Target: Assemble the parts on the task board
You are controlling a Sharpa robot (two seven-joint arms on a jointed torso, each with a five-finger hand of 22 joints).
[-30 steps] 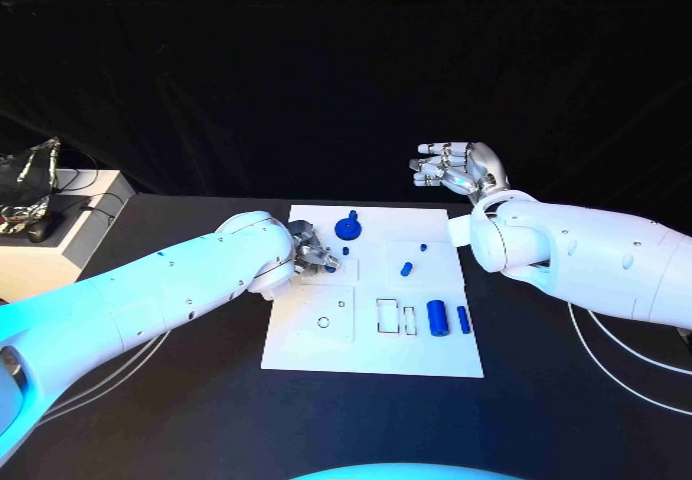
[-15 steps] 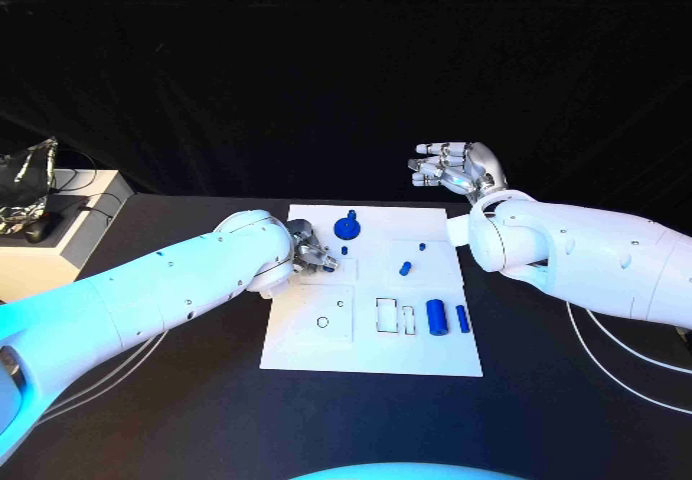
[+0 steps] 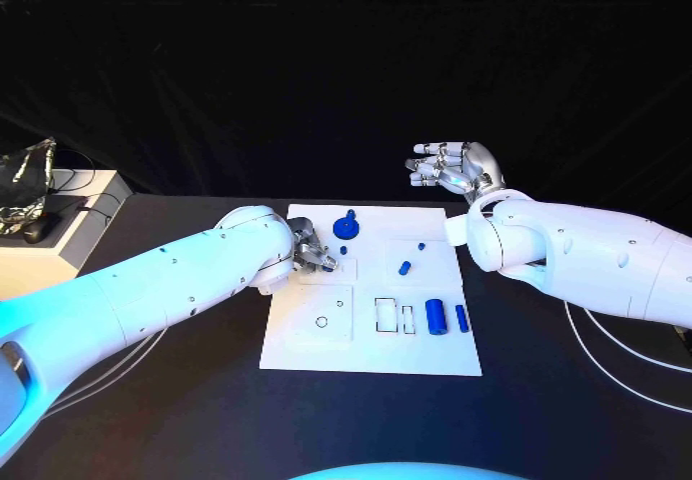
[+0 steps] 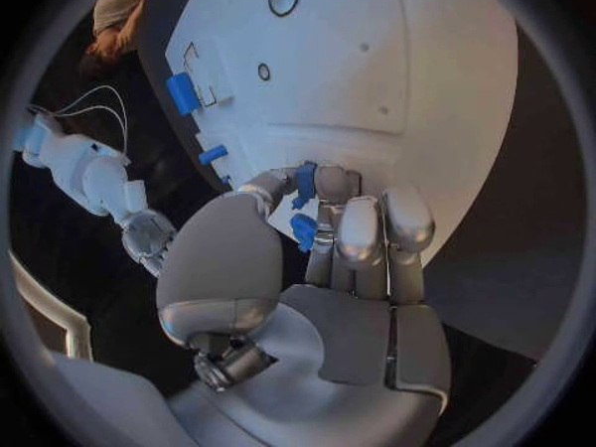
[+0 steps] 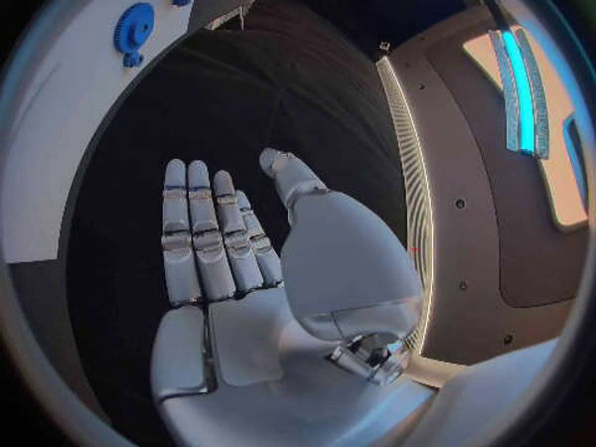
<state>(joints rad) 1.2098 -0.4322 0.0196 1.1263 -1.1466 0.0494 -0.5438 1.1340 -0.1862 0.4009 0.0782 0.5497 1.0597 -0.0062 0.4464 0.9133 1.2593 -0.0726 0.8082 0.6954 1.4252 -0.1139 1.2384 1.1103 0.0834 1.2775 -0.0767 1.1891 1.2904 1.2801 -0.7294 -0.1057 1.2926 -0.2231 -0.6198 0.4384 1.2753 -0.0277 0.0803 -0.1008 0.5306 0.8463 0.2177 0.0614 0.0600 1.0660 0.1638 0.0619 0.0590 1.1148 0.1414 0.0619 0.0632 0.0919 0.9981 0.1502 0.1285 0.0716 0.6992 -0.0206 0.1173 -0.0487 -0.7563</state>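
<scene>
The white task board (image 3: pixel 372 345) lies mid-table. My left hand (image 3: pixel 315 252) hovers at the board's left edge and pinches a small blue part (image 4: pixel 304 184) between thumb and fingers. A blue gear with a peg (image 3: pixel 346 227) stands near the far edge. A small blue piece (image 3: pixel 405 267) lies mid-board. A thick blue cylinder (image 3: pixel 436 317) and a slimmer one (image 3: pixel 463 318) lie at the right, next to outlined slots (image 3: pixel 387 314). My right hand (image 3: pixel 454 168) is raised beyond the board's far right corner, with its fingers (image 5: pixel 199 228) straight and nothing in them.
A pale cabinet (image 3: pixel 51 240) with cables on it stands off the table's left end. White cables (image 3: pixel 620 350) trail over the table on the right. A small ring (image 3: pixel 323 322) sits in the board's near left square.
</scene>
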